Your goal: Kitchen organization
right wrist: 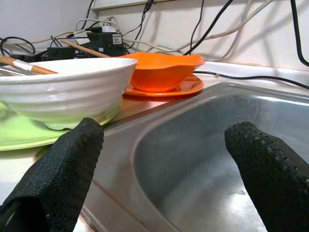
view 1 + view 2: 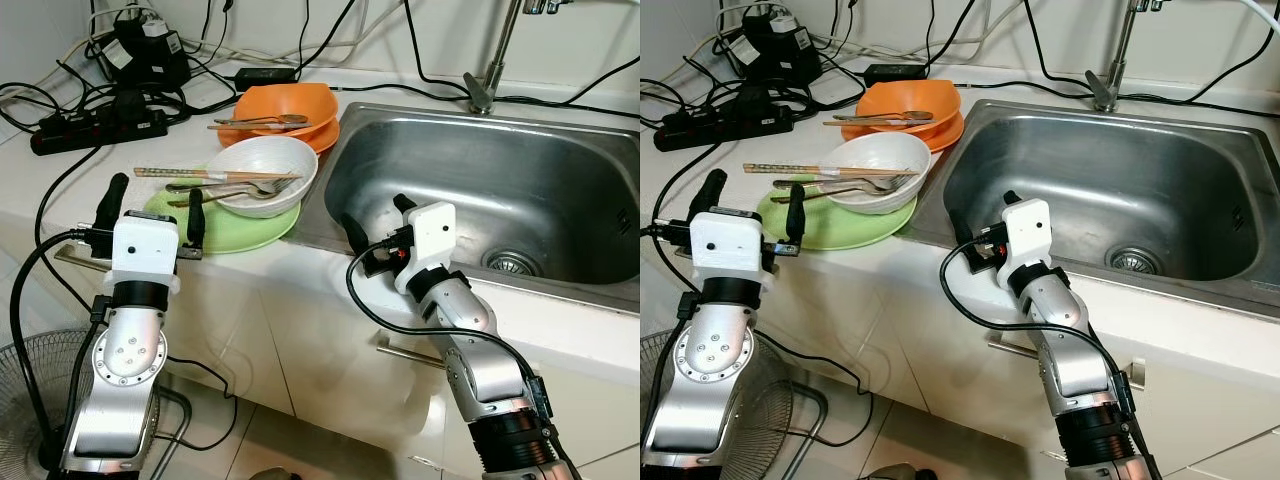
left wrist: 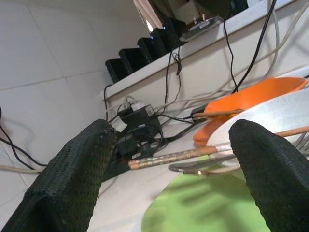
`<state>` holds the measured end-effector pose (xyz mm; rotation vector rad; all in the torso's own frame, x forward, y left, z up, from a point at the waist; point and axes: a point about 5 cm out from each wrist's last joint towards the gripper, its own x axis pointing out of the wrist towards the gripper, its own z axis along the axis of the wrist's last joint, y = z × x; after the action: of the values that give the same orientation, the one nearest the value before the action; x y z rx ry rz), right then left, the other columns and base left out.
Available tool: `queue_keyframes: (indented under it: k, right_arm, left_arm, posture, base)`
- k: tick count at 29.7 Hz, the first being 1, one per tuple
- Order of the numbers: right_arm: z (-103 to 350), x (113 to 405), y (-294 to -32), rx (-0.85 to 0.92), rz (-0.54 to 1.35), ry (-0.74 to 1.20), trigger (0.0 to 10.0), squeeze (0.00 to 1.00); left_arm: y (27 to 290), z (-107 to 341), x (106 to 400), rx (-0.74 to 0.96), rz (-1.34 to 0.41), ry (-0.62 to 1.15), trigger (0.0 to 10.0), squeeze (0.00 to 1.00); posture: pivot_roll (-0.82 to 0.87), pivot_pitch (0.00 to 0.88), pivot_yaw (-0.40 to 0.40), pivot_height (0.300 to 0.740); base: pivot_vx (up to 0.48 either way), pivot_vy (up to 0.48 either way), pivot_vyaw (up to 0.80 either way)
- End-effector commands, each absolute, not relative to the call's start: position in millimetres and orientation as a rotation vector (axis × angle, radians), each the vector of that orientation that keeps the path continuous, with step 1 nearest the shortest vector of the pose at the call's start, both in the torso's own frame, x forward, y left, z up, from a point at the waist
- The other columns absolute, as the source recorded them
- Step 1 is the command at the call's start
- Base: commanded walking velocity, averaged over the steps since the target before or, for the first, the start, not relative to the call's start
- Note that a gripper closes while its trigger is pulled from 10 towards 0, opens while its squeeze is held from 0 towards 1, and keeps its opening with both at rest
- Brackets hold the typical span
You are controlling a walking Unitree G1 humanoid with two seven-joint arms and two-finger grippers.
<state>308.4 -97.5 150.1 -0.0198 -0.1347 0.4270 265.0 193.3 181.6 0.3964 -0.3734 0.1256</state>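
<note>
Dishes sit stacked on the counter to the left of the sink point(image 2: 560, 150) in the left eye view: a white bowl point(image 2: 262, 165) on a green plate point(image 2: 225, 228), with chopsticks point(image 2: 200, 174) laid across the bowl's rim, their long axis running left to right across the counter. Behind them an orange bowl point(image 2: 290, 102) rests on an orange plate. The left gripper point(image 2: 155, 208) hovers at the counter's front edge, fingers spread and empty, just in front of the green plate. The right gripper point(image 2: 375, 222) stands at the sink's front left corner, also spread and empty.

From the right eye view the same layout holds; the left gripper point(image 2: 752, 205) looks the nearer one to the chopsticks' free ends, which point toward it.

Along the left wrist view, the chopsticks point(image 3: 193, 153) lie crosswise between the two black fingers point(image 3: 72, 174), ahead and a little apart, so the gripper must turn before it can bracket them.

Through the right wrist view, the white bowl point(image 1: 63, 94) lies off toward one finger point(image 1: 58, 179), with the sink basin straight ahead.
</note>
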Motion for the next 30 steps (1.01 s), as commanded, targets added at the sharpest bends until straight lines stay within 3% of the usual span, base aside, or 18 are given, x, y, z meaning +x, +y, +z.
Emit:
queue_keyframes:
  k: [1, 17, 30]
  right_arm:
    - [155, 308, -97, -0.017, 0.434, -0.149, 10.0, 0.00]
    - [157, 307, -100, -0.023, 0.423, -0.152, 10.0, 0.00]
    - [157, 305, -100, -0.023, 0.419, -0.147, 10.0, 0.00]
  left_arm:
    - [195, 179, 268, 0.401, 0.131, -0.373, 10.0, 0.00]
    - [197, 176, 290, 0.274, 0.108, -0.388, 10.0, 0.00]
    - [180, 180, 301, 0.017, 0.013, -0.376, 10.0, 0.00]
  posture:
    - [-0.01, 0.034, 0.095, 0.740]
    - [-0.04, 0.045, 0.091, 0.740]
    - [-0.04, 0.053, 0.092, 0.740]
  base:
    - [0.000, 0.000, 0.00]
    - [0.000, 0.000, 0.00]
    - [0.000, 0.000, 0.00]
